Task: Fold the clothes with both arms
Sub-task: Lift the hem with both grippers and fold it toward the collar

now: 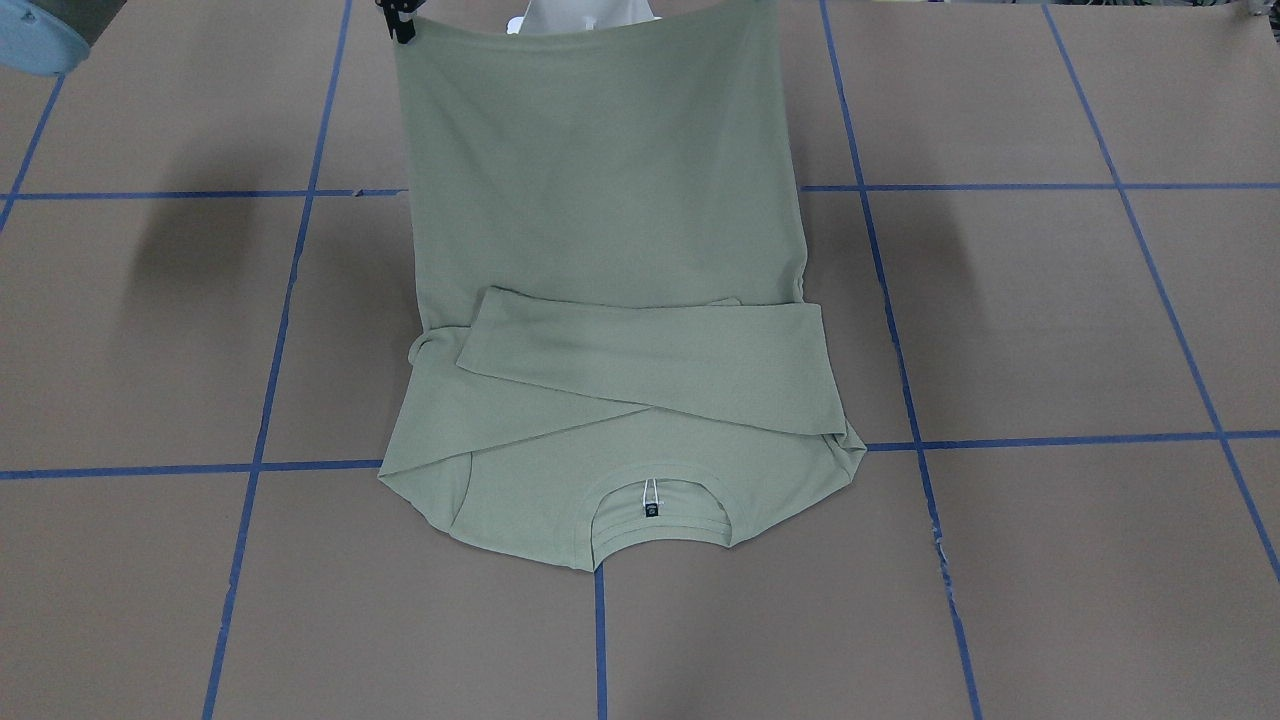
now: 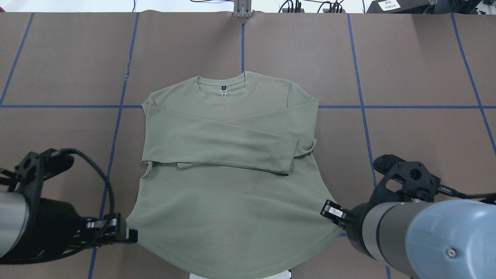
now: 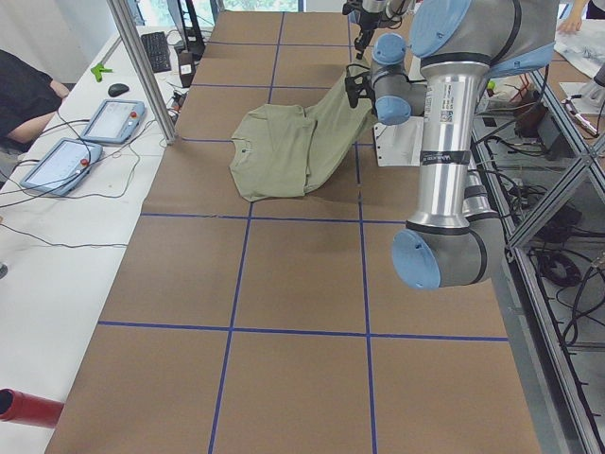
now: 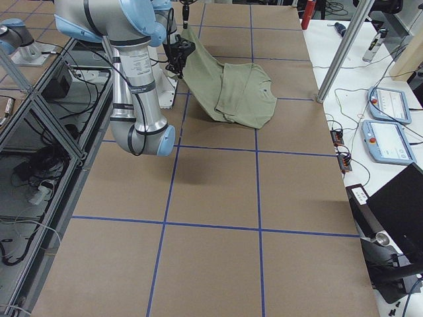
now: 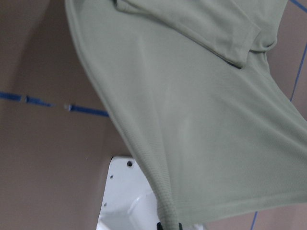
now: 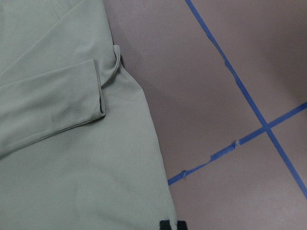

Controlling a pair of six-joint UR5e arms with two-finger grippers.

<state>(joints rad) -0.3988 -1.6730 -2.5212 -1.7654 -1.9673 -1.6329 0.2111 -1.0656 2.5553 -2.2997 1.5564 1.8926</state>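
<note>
The brown surface (image 2: 407, 69), crossed by blue tape lines, carries the sage-green shirt (image 2: 232, 201) at its middle. The collar end lies flat on the side away from the robot, and the hem end is raised off the surface towards the robot's base. Both sleeves (image 2: 232, 147) are folded across the chest. The knit looks light, soft and limp. It will likely sag between two holds, so the hem corners are the sensible places to take it, kept taut and level.

The left arm (image 2: 15, 221) and right arm (image 2: 407, 232) reach in high from either side. The left tool (image 2: 130, 235) is clenched on one hem corner and the right tool (image 2: 329, 211) on the other. The small dark neck label (image 2: 223, 83) faces up.
</note>
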